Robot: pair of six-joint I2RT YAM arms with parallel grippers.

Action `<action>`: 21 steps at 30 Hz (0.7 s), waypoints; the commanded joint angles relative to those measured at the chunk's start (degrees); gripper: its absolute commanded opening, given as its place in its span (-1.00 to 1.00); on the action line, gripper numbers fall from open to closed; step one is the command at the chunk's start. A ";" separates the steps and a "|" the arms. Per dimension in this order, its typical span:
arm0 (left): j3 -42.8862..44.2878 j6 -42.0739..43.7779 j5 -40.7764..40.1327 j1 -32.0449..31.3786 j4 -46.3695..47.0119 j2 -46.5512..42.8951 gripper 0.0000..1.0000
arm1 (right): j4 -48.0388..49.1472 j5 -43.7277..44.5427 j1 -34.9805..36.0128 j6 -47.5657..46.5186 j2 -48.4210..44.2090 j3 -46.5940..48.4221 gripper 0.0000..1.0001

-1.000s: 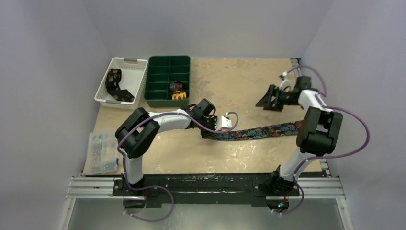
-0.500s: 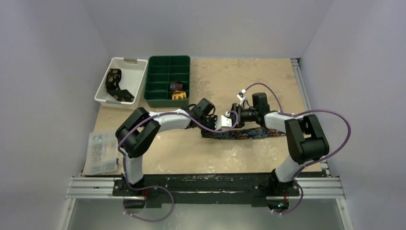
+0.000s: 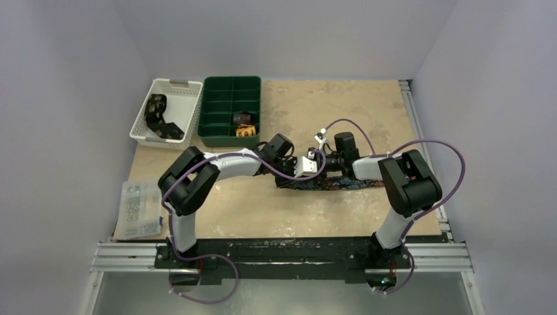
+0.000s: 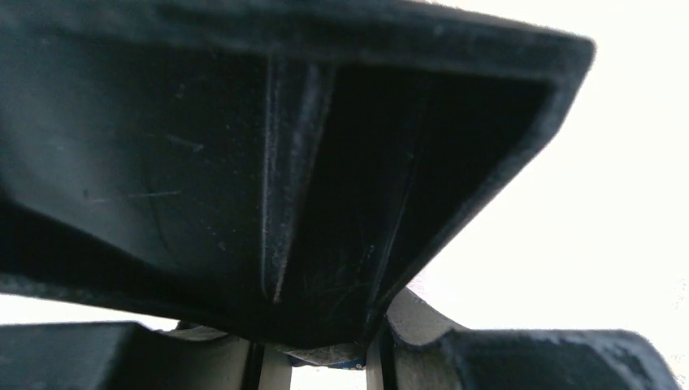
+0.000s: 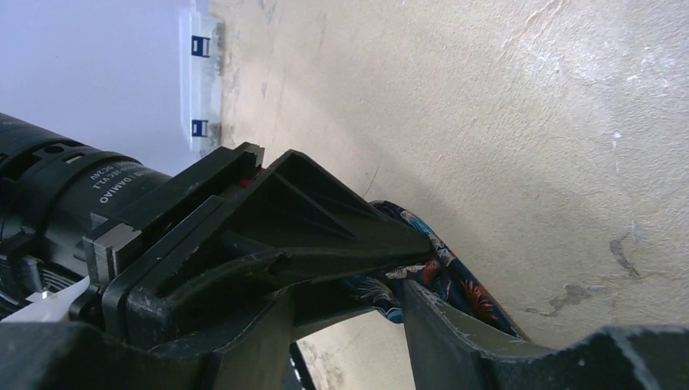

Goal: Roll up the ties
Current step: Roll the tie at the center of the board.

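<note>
**One brand name legible**

In the right wrist view, the black round motor housing at the left edge carries white lettering that reads "DAMIAO". A second printed line beside it is too small to read. Blue latches on the clear plastic box farther off show no legible writing.

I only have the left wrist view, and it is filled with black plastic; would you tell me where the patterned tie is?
Observer: The top view shows the navy patterned tie lying near the middle of the table.
Operator: Where is the right tool?
Observer: In the right wrist view, the right tool stands open at the printed fabric, facing the left tool.
Operator: Are any ties stored?
Observer: Two rolled ties sit in the green tray.
</note>
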 commanded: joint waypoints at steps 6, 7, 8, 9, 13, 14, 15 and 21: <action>-3.22 -0.08 -3.05 0.19 -6.65 4.04 -0.76 | 1.86 3.26 1.78 -2.56 0.16 -0.23 0.12; -3.27 -0.14 -3.05 0.24 -6.67 3.92 -0.76 | 0.67 3.41 1.78 -3.61 0.12 0.12 0.09; -3.37 -0.23 -3.06 0.34 -6.49 3.78 -0.76 | -0.31 3.83 1.80 -4.46 -0.08 0.19 0.08; -3.46 -0.29 -2.98 0.36 -6.44 3.77 -0.76 | -0.53 3.77 1.78 -4.80 -0.24 -0.13 0.07; -3.23 -0.55 -3.14 0.44 -6.52 3.84 -0.76 | -2.54 2.71 1.89 -5.71 -1.00 0.06 0.00; -3.22 -0.60 -3.17 0.43 -6.52 3.79 -0.76 | -4.05 2.41 1.88 -6.46 -1.67 0.15 0.03; -3.22 -0.59 -3.16 0.41 -6.60 3.81 -0.76 | -5.28 2.03 1.88 -6.99 -2.38 0.04 0.08; -3.02 -0.61 -3.15 0.47 -6.63 4.08 -0.76 | -6.07 4.26 1.82 -3.28 -5.07 -0.98 0.18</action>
